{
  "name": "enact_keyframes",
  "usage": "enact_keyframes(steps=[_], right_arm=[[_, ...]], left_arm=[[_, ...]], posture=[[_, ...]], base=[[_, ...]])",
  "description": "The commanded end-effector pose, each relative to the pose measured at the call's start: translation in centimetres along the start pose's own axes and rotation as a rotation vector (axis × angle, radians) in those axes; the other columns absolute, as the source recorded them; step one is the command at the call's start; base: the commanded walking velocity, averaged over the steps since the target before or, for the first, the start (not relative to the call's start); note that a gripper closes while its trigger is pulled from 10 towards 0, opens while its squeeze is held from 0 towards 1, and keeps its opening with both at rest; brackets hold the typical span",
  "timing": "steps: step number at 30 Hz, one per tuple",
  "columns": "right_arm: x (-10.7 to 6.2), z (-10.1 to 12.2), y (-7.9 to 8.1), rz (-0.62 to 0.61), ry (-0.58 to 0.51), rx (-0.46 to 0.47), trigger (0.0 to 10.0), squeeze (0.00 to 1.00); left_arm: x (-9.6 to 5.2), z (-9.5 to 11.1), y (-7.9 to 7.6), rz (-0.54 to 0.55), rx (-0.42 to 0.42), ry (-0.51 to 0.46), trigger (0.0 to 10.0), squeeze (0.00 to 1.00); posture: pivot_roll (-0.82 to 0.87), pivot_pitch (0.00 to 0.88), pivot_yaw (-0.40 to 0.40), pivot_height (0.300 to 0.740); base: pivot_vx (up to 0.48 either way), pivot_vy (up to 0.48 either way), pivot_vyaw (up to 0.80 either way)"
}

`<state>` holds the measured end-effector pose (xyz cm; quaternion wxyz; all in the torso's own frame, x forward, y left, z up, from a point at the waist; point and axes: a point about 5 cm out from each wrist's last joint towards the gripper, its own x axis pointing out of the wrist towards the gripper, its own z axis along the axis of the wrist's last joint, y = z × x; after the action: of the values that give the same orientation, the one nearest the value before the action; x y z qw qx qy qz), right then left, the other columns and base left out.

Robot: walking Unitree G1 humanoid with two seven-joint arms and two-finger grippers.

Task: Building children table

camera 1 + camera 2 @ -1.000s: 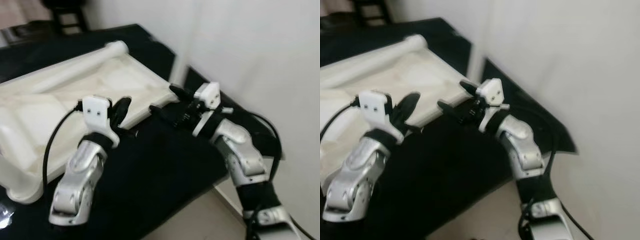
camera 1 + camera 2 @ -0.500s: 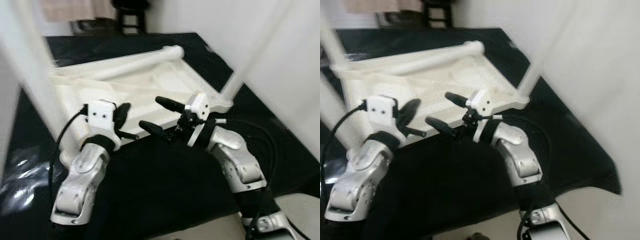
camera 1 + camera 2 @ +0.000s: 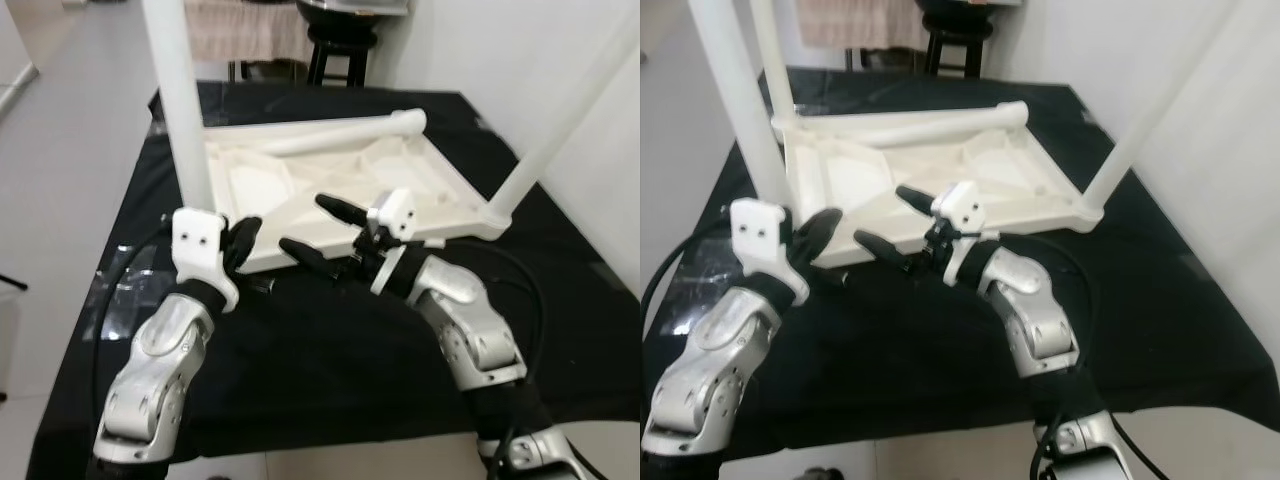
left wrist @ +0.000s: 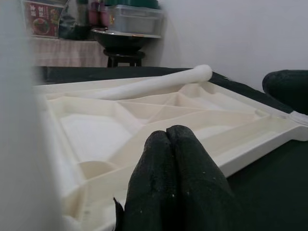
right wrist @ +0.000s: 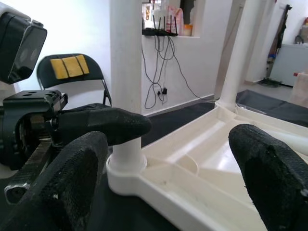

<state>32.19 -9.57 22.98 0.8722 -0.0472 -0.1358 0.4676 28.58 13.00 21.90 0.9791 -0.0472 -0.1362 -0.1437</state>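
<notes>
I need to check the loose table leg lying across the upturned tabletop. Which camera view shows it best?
The right eye view: the loose leg shows at full length along the far rim of the tabletop. The left eye view shows it equally whole. The left wrist view catches it low and foreshortened.

The upturned table top looks like cream moulded plastic, smooth with a faint satin sheen, its underside ribbed. The legs standing on it, and the loose leg lying along its far edge, are the same smooth pale plastic. Under the table top, the surface is covered in matt black cloth, with a wrinkled glossy patch beside the left arm. The left claw has fingers in matt black, finely grained rubbery covering, speckled with dust; the right claw shows the same covering. Both arms are brushed silver metal with glossy white plastic wrist housings.
</notes>
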Motion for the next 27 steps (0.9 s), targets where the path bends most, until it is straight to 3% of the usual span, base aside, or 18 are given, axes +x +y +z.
enact_keyframes(steps=[1,15,19,20,24,27], right_arm=[[-0.4,0.0,-0.3,-0.018,0.013,-0.011,10.0,0.00],[-0.4,-0.1,-0.1,-0.013,0.020,-0.028,10.0,0.00],[-0.5,-0.2,0.1,0.015,0.034,-0.039,10.0,0.00],[-0.6,-0.4,0.4,0.050,0.058,-0.080,10.0,0.00],[-0.8,-0.4,1.0,0.134,0.075,-0.082,10.0,0.00],[-0.9,-0.2,0.9,0.146,0.090,-0.130,10.0,0.00]], left_arm=[[0.0,-0.1,-0.5,-0.017,-0.005,0.008,10.0,0.00],[0.2,-0.2,-0.5,-0.004,-0.008,0.003,10.0,0.00],[0.2,-0.1,-0.5,-0.007,-0.006,0.003,10.0,0.00],[0.1,-0.2,-0.5,-0.006,-0.005,0.005,10.0,0.00],[0.1,-0.3,-0.5,-0.002,0.000,0.007,10.0,0.00],[0.2,-0.4,-0.6,0.002,0.006,0.009,10.0,0.00]], posture=[[0.00,0.215,-0.123,0.740],[0.00,0.207,-0.114,0.740],[0.01,0.206,-0.116,0.740],[0.01,0.206,-0.117,0.740],[0.01,0.207,-0.117,0.740],[0.00,0.208,-0.123,0.740]], base=[[0.000,-0.454,0.00],[0.000,-0.032,0.00],[0.000,0.000,0.00],[0.000,0.000,0.00],[0.000,0.000,0.00],[0.000,0.000,0.80]])
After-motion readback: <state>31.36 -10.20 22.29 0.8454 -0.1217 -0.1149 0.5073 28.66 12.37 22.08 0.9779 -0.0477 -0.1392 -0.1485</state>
